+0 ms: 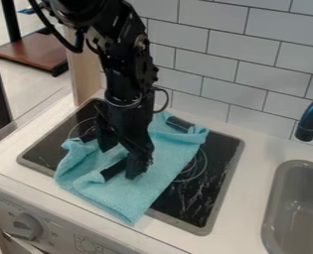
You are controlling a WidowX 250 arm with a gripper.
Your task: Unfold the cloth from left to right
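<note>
We see the black glass cooktop point(201, 198) set in the pale tabletop point(246, 173), its grey rim marking the edge all round. On the right side of our view, a broad stretch of dark glass shows beside the cloth, then a strip of tabletop, then the grey sink point(272, 213) with the dark faucet point(308, 121) above it. The white tiled wall point(252, 54) bounds the back, and a control knob point(26, 225) sits on the front panel below the near edge.

The light blue cloth point(162, 156) lies slanted over the left and middle of the cooktop, its near corner reaching across the front rim onto the tabletop. We find it rumpled and raised in folds along its left side, flatter toward the right, with a small bunched fold at its far right corner. Dark patches show among the folds; what they are, we cannot tell.

The arm comes in from the upper left and its gripper point(120, 163) points down over the cloth's left half. Its fingers stand apart, open, one nearer us than the other; whether they touch the fabric, we cannot tell.
</note>
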